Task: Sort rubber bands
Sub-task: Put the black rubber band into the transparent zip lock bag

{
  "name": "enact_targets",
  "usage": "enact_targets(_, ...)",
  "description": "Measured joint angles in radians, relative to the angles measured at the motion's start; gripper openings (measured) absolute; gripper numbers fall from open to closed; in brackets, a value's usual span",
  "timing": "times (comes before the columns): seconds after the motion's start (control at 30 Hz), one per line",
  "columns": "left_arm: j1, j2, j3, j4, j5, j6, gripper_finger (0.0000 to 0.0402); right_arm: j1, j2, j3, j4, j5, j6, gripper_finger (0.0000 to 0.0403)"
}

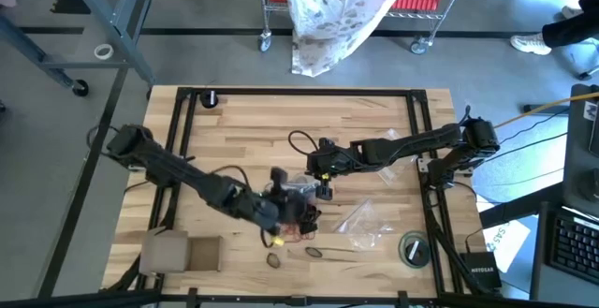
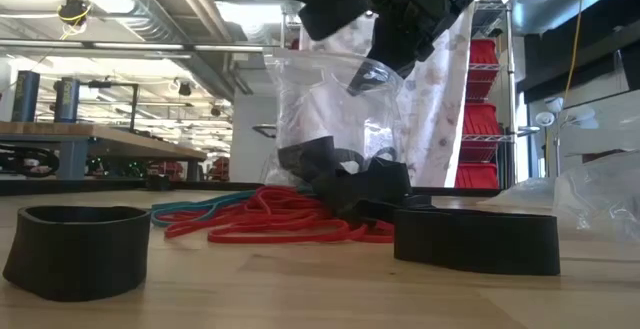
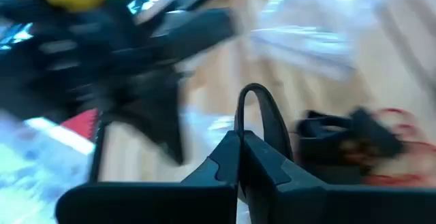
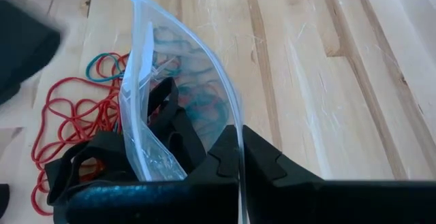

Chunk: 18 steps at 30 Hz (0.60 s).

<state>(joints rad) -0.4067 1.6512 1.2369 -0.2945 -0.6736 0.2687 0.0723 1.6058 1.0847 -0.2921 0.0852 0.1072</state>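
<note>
Rubber bands (image 2: 270, 219) heaped mid-table toward front edge: light, floppy, tangle-prone; pinch single strand at pile edge. Left gripper (image 3: 240, 157) fingers clamped on one dark band (image 3: 262, 115). Right gripper (image 4: 240, 161) clamped on rim of clear bag (image 4: 160, 81), held open above heap.

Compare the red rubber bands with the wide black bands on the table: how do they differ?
The red rubber bands are thin cords, tangled in a flat heap; the wide black bands are broad strips, some standing apart on edge as open loops, others jumbled on the heap. Both are closed loops resting on the wooden table.
</note>
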Motion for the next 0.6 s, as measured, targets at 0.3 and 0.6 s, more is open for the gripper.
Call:
enact_targets(0.3,0.118,0.005,-0.003,0.053,0.007,-0.02,0.0,0.0,0.0,0.0,0.002,0.0,0.0,0.0001)
enact_targets(0.6,0.111,0.025,-0.005,-0.002,0.082,-0.173,0.0,0.0,0.0,0.0,-0.005,0.0,0.0,0.0001)
